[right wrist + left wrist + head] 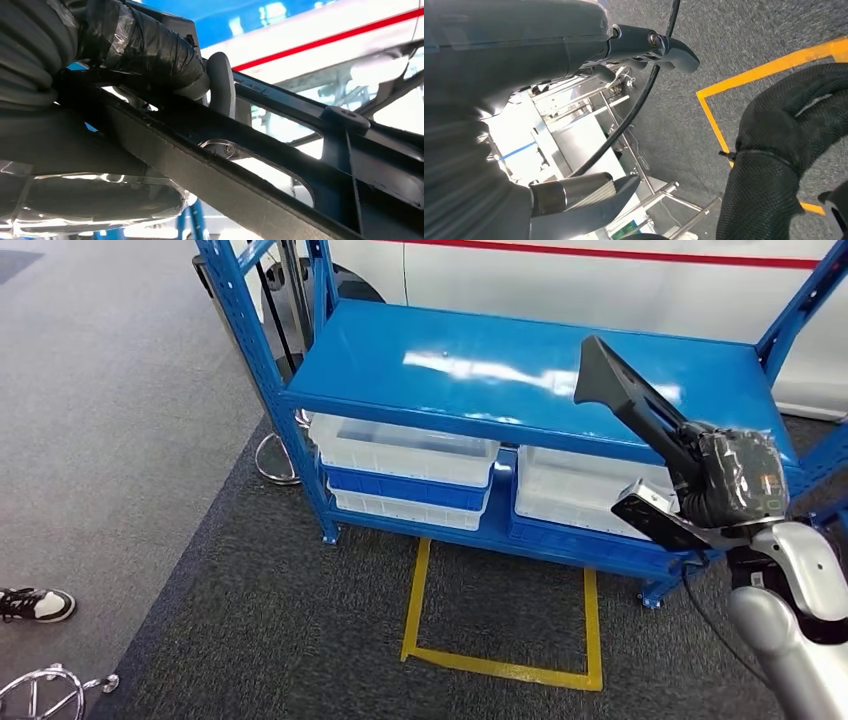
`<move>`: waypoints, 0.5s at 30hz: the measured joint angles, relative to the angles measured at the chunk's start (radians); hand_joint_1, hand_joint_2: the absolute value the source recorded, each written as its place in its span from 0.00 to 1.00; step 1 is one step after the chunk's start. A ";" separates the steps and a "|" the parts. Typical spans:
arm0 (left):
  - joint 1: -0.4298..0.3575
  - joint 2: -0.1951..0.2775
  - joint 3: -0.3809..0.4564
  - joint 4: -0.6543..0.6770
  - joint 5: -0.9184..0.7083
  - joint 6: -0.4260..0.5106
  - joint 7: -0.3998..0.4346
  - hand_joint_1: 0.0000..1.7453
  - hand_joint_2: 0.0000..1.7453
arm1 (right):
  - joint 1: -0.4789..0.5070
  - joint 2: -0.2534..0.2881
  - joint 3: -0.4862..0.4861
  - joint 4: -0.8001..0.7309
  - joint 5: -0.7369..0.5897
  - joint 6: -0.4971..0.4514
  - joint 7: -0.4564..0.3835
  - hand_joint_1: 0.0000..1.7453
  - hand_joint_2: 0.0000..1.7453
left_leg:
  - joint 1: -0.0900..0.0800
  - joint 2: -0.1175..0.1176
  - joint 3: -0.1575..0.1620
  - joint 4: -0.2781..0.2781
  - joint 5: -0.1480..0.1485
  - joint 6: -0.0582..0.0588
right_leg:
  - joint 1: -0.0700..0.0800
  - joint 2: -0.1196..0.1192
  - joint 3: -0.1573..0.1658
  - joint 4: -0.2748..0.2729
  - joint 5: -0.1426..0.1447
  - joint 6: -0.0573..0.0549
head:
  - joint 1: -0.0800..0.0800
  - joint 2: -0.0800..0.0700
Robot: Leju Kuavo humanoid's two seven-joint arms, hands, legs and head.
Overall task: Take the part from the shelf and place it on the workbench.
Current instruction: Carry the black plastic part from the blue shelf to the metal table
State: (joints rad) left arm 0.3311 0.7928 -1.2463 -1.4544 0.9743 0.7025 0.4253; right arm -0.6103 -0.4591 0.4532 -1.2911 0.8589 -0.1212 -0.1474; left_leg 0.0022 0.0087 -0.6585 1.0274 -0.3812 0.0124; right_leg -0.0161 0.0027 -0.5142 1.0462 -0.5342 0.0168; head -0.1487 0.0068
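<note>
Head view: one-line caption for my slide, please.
Right hand holds the dark part above the blue shelf, clear bins below.

Right arm (pixel 790 630) enters from lower right of head view, silver, bent upward at the wrist. Right hand (pixel 735 480), tape-wrapped, at right-centre of frame, fingers (pixel 220 85) clamped round a long black part (pixel 625 390). Left hand (pixel 589 195): thumb and dark fingers apart, nothing held.

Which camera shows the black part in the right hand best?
The head view: the whole black part shows, gripped by the right hand above the blue shelf. The right wrist view shows a close stretch of its ribbed frame; the left wrist view shows floor and yellow tape.
</note>
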 joint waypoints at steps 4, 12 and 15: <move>0.071 -0.001 0.069 -0.005 -0.105 0.000 0.000 0.00 1.00 | 0.003 -0.011 -0.006 0.008 0.000 -0.002 0.006 1.00 1.00 | 0.004 -0.003 -0.025 0.027 -0.024 -0.023 | -0.003 -0.001 -0.030 -0.011 0.032 -0.038 | 0.000 0.000; 0.308 -0.019 0.402 -0.018 -0.278 0.000 0.000 0.00 1.00 | 0.042 -0.052 -0.056 0.018 -0.001 -0.008 0.008 1.00 1.00 | 0.006 -0.007 0.054 0.165 -0.134 -0.022 | 0.005 -0.006 -0.135 -0.002 0.113 -0.046 | 0.000 0.000; 0.376 -0.023 0.500 -0.018 -0.282 0.001 0.000 0.00 1.00 | 0.054 -0.066 -0.079 0.017 -0.002 -0.012 0.008 1.00 1.00 | -0.005 -0.012 0.175 -0.018 -0.138 -0.005 | 0.003 -0.007 -0.150 -0.006 0.138 -0.033 | 0.001 0.000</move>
State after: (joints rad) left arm 0.7074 0.7703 -0.7465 -1.4725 0.6919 0.7037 0.4253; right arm -0.5563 -0.5246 0.3745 -1.2744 0.8572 -0.1328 -0.1390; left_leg -0.0028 -0.0035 -0.4838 1.0090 -0.5196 0.0075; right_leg -0.0129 -0.0044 -0.6642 1.0406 -0.3959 -0.0157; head -0.1479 0.0066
